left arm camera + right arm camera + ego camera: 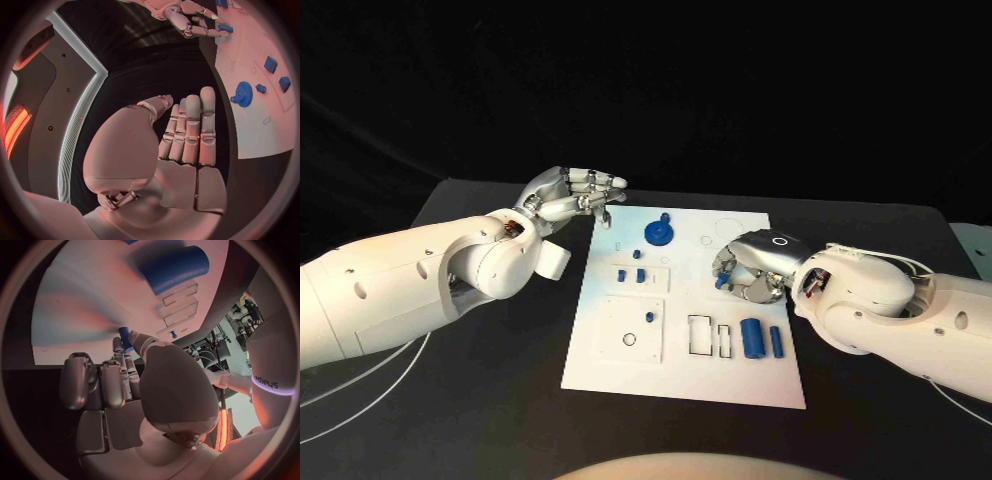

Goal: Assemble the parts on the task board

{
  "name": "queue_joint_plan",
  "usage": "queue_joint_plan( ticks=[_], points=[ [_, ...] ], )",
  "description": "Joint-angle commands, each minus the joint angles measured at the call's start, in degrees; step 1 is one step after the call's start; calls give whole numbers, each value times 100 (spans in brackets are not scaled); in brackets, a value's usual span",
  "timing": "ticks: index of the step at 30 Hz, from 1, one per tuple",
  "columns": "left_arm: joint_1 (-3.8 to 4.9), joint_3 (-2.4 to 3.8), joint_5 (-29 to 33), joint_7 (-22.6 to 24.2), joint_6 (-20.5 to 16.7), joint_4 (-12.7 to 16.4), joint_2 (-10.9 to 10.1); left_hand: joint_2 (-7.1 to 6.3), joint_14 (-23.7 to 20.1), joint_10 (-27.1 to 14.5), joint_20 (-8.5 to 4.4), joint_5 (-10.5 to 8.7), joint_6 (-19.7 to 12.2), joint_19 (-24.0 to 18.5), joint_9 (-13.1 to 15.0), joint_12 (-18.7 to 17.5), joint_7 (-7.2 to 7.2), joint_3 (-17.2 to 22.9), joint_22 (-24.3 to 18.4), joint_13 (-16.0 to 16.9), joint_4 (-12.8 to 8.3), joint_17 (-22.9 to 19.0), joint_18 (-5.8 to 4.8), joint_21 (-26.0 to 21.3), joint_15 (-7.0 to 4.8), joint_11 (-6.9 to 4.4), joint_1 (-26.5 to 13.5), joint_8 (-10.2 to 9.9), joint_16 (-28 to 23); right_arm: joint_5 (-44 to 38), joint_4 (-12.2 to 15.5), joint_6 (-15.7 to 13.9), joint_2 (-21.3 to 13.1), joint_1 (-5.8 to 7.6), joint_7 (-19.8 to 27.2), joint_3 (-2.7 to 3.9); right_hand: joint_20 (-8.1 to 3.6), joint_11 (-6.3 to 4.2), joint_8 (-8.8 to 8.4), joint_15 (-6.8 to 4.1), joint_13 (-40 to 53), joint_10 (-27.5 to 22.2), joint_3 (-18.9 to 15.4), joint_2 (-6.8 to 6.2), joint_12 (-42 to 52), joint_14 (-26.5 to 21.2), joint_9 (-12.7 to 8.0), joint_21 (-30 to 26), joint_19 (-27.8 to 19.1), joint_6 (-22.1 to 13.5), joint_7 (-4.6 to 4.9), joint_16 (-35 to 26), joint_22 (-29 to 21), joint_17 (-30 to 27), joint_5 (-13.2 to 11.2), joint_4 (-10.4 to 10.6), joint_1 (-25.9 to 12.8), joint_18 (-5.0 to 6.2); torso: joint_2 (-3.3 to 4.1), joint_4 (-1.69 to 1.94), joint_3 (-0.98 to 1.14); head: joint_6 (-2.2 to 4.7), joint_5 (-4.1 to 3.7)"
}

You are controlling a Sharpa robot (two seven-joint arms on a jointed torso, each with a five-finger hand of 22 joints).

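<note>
The white task board (687,375) lies in the middle of the table. On it are a blue gear (661,234), two small blue blocks (632,273) and two blue cylinders (763,339) beside outlined slots (710,337). My right hand (750,266) hovers over the board's right side and pinches a small blue peg (124,336) between thumb and a finger; the peg (721,282) points down at the board. My left hand (574,196) is at the board's far left corner, holding nothing, its fingers (190,125) partly curled and side by side. The gear (242,92) and blocks (277,73) lie between my hands.
The black table (473,400) surrounds the board. A white cable (365,385) loops on the table under my left arm. A pale object (971,245) sits at the table's right edge. One blue cylinder (174,267) lies close to my right hand.
</note>
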Motion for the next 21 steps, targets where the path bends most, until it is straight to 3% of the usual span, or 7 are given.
queue_joint_plan(
  ticks=[1, 10, 13, 21],
  points=[
    [3, 4, 12, 20, 99, 20, -2, 55, -42, -50, 40, 4, -43, 6, -7, 22, -14, -16, -7, 8, -13, -5, 36, -27, 2, 8, 13, 5, 21, -68, -16, 101, 25, -20, -34, -3, -22, -6, 25, -42, -9, 40, 32, -7, 26, 224, 9, 3, 47, 42, -1, 28, 623, -1, -8, -6, 47, -99, 8, -1, 5, -12, 6],
    [4, 4, 12, 6, 100, 30, -16, 63, -43, -60, 39, 3, -44, 8, -8, 46, -13, -17, -8, 15, -16, -11, 36, -29, 1, 8, 18, 10, 24, -135, -44, -28, 37, -33, -89, -4, -60, -60, 104, -86, 7, 245, 215, 100, 68, 237, 58, 134, 87, 160, -39, 79, 695, 47, -22, -63, 95, -124, 1, -2, 2, -37, -3],
    [4, 4, 11, 5, 100, 32, -19, 63, -43, -60, 39, 3, -44, 8, -8, 46, -13, -17, -8, 15, -16, -11, 36, -29, 1, 8, 18, 10, 24, -146, -37, -188, 35, -34, -84, -4, -93, -108, 183, -125, 37, 385, 317, 175, 111, 248, 105, 252, 124, 256, -76, 111, 754, 80, -150, -138, 148, -145, -1, -4, 2, -39, -4],
    [4, 3, 11, 6, 101, 29, -20, 63, -43, -60, 39, 3, -44, 8, -8, 46, -13, -17, -8, 15, -16, -11, 36, -29, 1, 8, 18, 10, 24, -79, 122, -745, -38, -34, -11, 3, -144, -173, 339, -178, 105, 594, 442, 235, 164, 262, 212, 450, 185, 383, -128, 151, 856, 110, -142, -275, 149, -182, -7, 0, 1, -33, -18]
  ],
)
